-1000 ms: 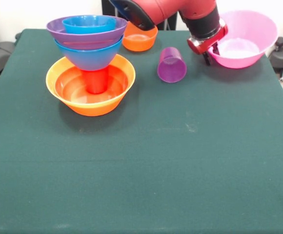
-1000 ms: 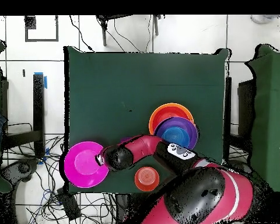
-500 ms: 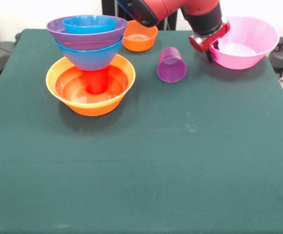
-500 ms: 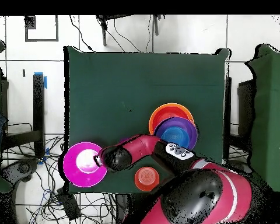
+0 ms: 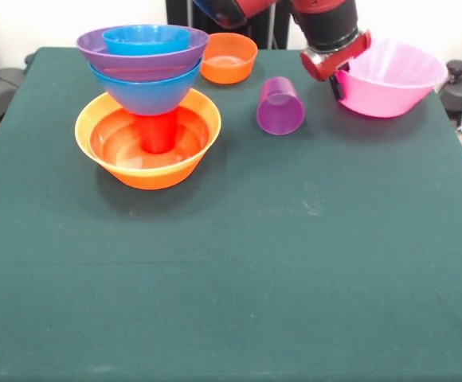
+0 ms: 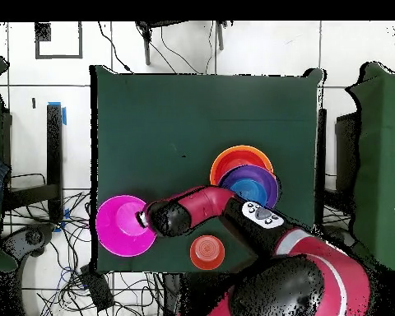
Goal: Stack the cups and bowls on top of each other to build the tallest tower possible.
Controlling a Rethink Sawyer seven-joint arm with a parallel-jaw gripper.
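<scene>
The tower stands at the left in the front view: a large orange bowl [image 5: 147, 163] with a red-orange lining, a red cup [image 5: 158, 132] upside down in it, then a blue bowl [image 5: 145, 91], a purple bowl [image 5: 142, 52] and a small blue bowl [image 5: 146, 38]. My gripper [image 5: 338, 82] is shut on the near-left rim of the big pink bowl [image 5: 397, 78], which hangs tilted just off the table at the back right. A translucent purple cup [image 5: 280, 106] lies on its side left of it. Overhead, the gripper [image 6: 141, 220] meets the pink bowl [image 6: 121, 226].
A small orange bowl [image 5: 228, 58] sits at the table's far edge behind the purple cup, also seen overhead as the orange bowl [image 6: 207, 252]. The table edge [image 6: 95, 164] runs close beside the pink bowl. Cables lie on the floor beyond it.
The gripper has risen with the pink bowl's rim in it. The bowl has lifted, tilted, and shifted slightly inward over the table. The tower and purple cup have not moved.
</scene>
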